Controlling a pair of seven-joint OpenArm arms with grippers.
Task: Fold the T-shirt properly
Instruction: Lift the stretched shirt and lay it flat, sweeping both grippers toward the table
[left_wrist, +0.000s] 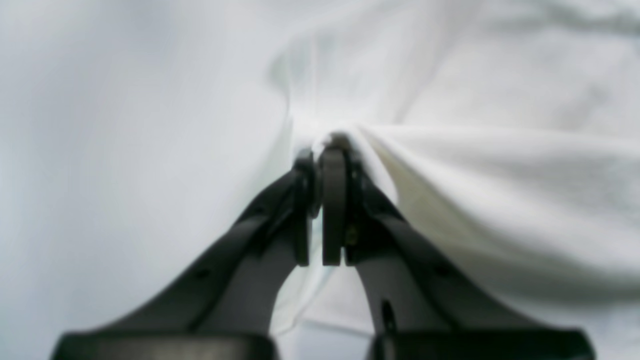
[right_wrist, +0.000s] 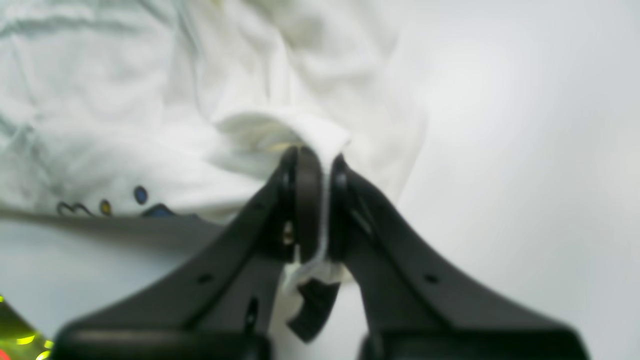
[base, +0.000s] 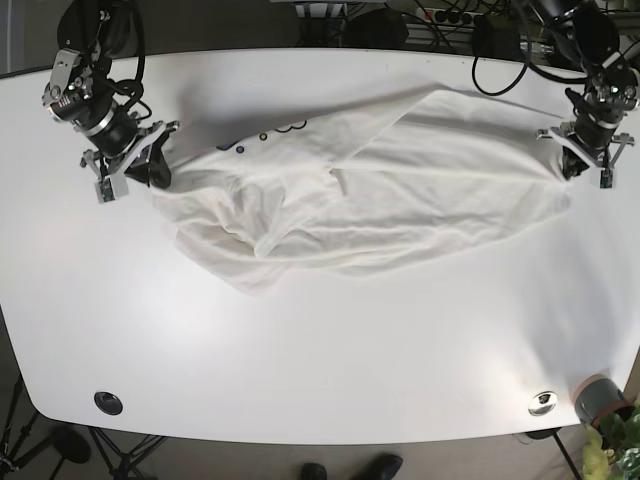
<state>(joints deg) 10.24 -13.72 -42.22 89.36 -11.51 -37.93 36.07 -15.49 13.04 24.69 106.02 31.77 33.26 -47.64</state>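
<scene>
Base view shows the crumpled white cotton T-shirt (base: 370, 195) on the white table (base: 320, 360), left gripper (base: 585, 160) and right gripper (base: 135, 172) each pinching opposite ends; likely spreading, next pulling it taut.

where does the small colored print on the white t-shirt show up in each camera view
Left wrist: the colored print is not in view; only plain white cloth around the shut left gripper.
Right wrist: colored print at lower left, left of the right gripper.
Base: colored print upper left of centre, right of that gripper.
Shared landmark: the T-shirt, pinched by both grippers.
</scene>
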